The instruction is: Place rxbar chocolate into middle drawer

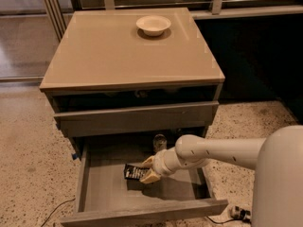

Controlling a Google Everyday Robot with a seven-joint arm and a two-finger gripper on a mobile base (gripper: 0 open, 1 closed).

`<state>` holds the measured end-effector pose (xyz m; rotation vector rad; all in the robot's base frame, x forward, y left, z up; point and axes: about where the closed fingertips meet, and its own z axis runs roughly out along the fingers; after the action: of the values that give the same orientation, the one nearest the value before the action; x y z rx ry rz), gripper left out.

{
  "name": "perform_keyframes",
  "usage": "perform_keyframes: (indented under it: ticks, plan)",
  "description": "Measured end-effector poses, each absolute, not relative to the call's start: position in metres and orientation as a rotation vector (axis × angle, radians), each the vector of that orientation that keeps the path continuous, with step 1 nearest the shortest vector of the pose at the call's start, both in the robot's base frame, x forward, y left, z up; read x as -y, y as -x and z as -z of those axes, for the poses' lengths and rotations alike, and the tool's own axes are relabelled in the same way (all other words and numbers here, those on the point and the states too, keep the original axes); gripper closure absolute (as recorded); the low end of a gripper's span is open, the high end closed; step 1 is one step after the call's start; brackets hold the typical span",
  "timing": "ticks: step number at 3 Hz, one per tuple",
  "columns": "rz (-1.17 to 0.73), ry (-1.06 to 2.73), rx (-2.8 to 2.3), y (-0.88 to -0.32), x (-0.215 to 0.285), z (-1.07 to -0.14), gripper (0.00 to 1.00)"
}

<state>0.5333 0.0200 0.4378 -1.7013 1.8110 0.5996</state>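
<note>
The middle drawer stands pulled out at the bottom of the grey cabinet, its flat floor showing. My gripper reaches in from the right, low over the drawer floor near its middle. Its two tan fingers are shut on the right end of the rxbar chocolate, a small black-wrapped bar with white lettering. The bar lies nearly flat, at or just above the floor; I cannot tell whether it touches.
A small upright can stands at the back of the drawer, just behind my wrist. A cream bowl sits on the cabinet top. Another grey drawer front is closed above. A cable lies on the speckled floor.
</note>
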Motion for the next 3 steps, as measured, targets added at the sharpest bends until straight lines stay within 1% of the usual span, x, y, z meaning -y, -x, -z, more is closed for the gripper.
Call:
perform_keyframes:
  ticks: [1, 3]
  plan:
    - [-0.603, 1.736, -1.799, -0.54, -0.028, -0.407, 1.0]
    - [-0.597, 1.741, -1.825, -0.542, -0.025, -0.388, 1.0]
